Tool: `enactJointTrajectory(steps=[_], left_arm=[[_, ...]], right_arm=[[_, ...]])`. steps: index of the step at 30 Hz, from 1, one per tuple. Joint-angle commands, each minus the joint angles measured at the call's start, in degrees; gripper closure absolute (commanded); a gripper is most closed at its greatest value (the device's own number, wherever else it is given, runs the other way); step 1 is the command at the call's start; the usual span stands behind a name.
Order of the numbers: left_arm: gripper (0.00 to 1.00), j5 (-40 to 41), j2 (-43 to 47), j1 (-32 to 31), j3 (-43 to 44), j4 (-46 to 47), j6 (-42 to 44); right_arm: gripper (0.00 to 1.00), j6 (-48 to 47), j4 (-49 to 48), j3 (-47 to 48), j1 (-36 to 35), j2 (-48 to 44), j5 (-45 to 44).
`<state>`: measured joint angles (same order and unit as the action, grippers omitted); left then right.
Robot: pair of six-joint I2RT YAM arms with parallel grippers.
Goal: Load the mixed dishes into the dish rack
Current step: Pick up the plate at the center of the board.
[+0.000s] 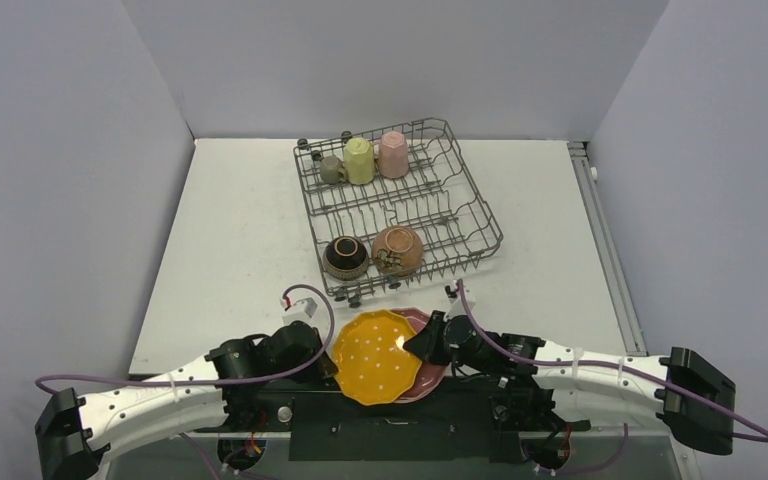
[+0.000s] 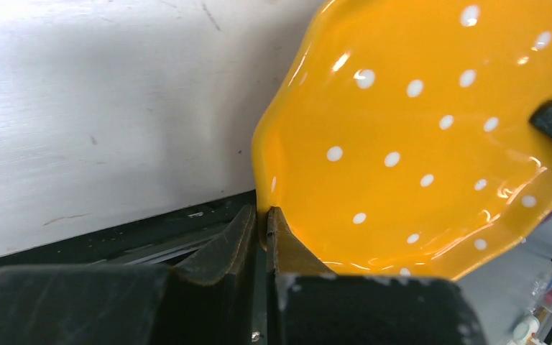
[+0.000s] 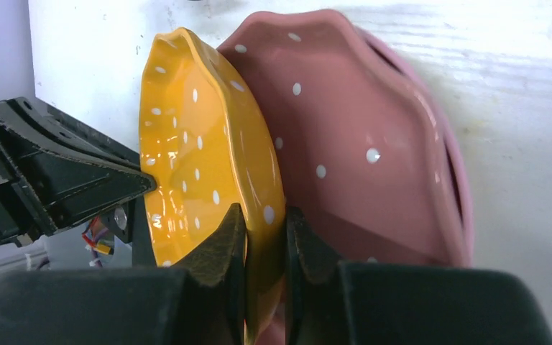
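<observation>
The orange white-dotted scalloped plate is tilted at the table's near edge, leaning over the pink plate. My left gripper is shut on the orange plate's left rim. My right gripper is shut on its right rim, with the pink plate just behind its outer finger. The dish rack stands at the back. It holds the small grey-olive cup, pale yellow mug and pink mug at its far end, and two brown bowls upside down at its near end.
The black base plate of the arms lies right under the plates. Grey walls close in the table on the left, back and right. Rows of upright tines fill the rack's middle.
</observation>
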<state>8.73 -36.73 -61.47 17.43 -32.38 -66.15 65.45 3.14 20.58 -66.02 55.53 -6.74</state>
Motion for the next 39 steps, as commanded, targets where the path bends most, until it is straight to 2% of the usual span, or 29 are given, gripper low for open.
enactJointTrajectory(steps=[1,6,10,12,13,15,21,24,27,33,39], left_arm=[[1.0,-1.3,-1.4,-0.2,1.0,7.7,0.2],[1.0,-2.3,-3.7,0.0,2.0,10.7,1.6],[0.98,-1.8,-3.5,0.1,6.0,9.4,3.7],[0.82,-0.8,-2.8,0.2,9.3,7.2,5.2],[0.7,-0.6,-2.4,0.3,11.9,6.4,6.4],[0.58,0.3,-2.2,0.7,15.9,4.0,8.4],[0.34,1.7,-3.0,3.6,28.3,-3.4,15.2],[0.32,-0.3,-3.6,6.0,32.3,-5.2,18.9],[0.32,-4.3,-4.3,9.1,34.3,-5.2,20.5],[0.32,-8.5,-6.0,13.7,32.8,-3.6,24.0],[0.32,-13.7,-8.5,16.0,30.6,-1.1,27.6]], right_arm=[[1.0,1.1,-5.8,-4.1,1.5,-4.6,5.4],[1.0,2.7,-9.9,-6.7,4.7,-11.4,6.3],[1.0,2.0,-8.7,-5.3,6.7,-14.8,8.2],[1.0,1.2,-6.3,-3.1,7.3,-16.2,7.4],[1.0,0.8,-4.2,-1.2,8.0,-16.8,7.0],[1.0,-0.4,0.1,2.4,9.9,-17.5,5.3],[1.0,-8.4,12.9,16.8,20.1,-14.7,6.1],[1.0,-12.0,14.6,22.1,28.1,-11.9,10.5],[1.0,-15.5,16.6,29.7,33.2,-8.6,12.5],[1.0,-27.1,20.2,45.2,40.1,3.6,7.6],[1.0,-38.1,20.4,59.3,43.4,18.0,-3.6]])
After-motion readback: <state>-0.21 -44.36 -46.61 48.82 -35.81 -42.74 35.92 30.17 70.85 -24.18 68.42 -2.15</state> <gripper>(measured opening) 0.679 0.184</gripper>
